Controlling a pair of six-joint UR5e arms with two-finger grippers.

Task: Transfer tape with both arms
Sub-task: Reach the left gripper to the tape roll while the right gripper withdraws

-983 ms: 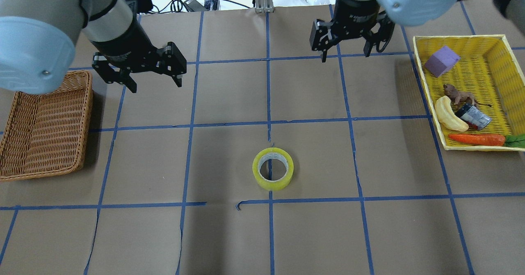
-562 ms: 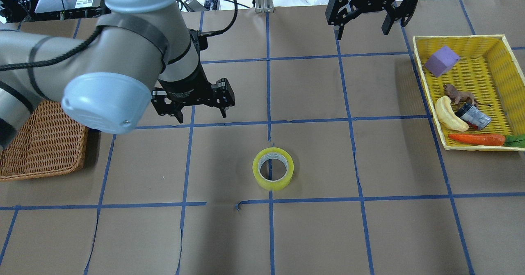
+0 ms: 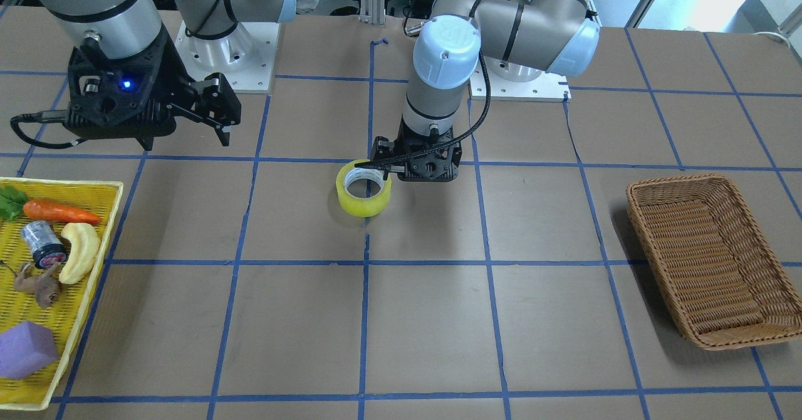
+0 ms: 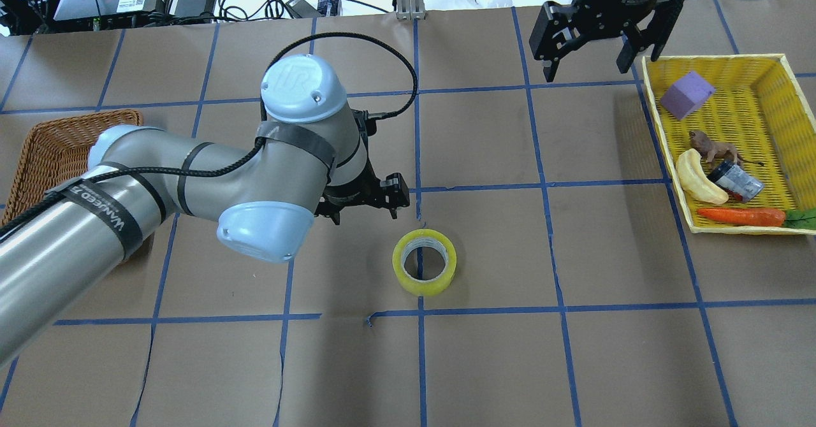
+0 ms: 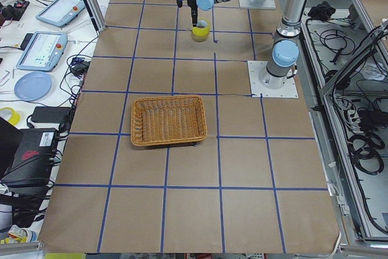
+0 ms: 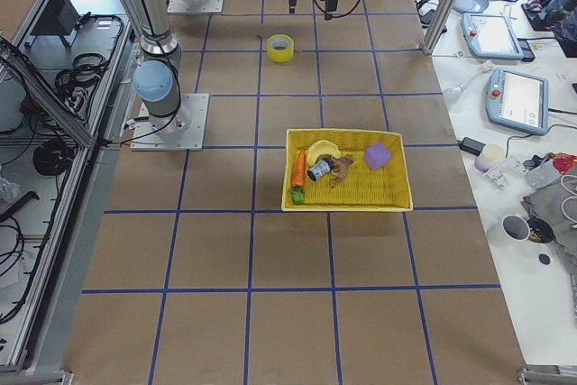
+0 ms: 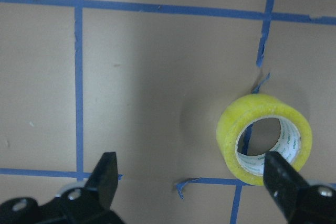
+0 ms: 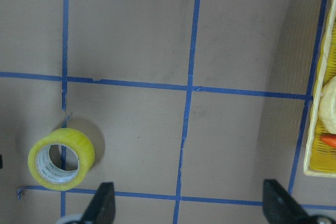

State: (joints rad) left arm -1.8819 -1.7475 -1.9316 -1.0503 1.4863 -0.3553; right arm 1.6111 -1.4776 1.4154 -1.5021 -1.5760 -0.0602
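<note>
The yellow tape roll (image 4: 440, 285) lies flat near the table's middle, its white core up; it also shows in the front view (image 3: 357, 205). My left gripper (image 4: 365, 210) is open and empty, hovering close beside the roll on its left. In the left wrist view the roll (image 7: 262, 106) sits just beyond one fingertip (image 7: 283, 174) of that gripper (image 7: 194, 182). My right gripper (image 4: 586, 64) is open and empty, high at the far right near the yellow tray. Its wrist view shows the roll (image 8: 79, 148) far off at the lower left.
A wicker basket (image 4: 44, 146) stands at the left, partly behind my left arm. A yellow tray (image 4: 664, 127) at the right holds a purple block (image 4: 686, 94), a banana (image 4: 698, 176), a carrot (image 4: 739, 216), a toy animal and a small grey cylinder. Blue tape lines grid the brown table.
My left arm has swung from beside the basket toward the middle and lowered next to the tape. My right gripper has drifted right, toward the tray. The tape has not moved.
</note>
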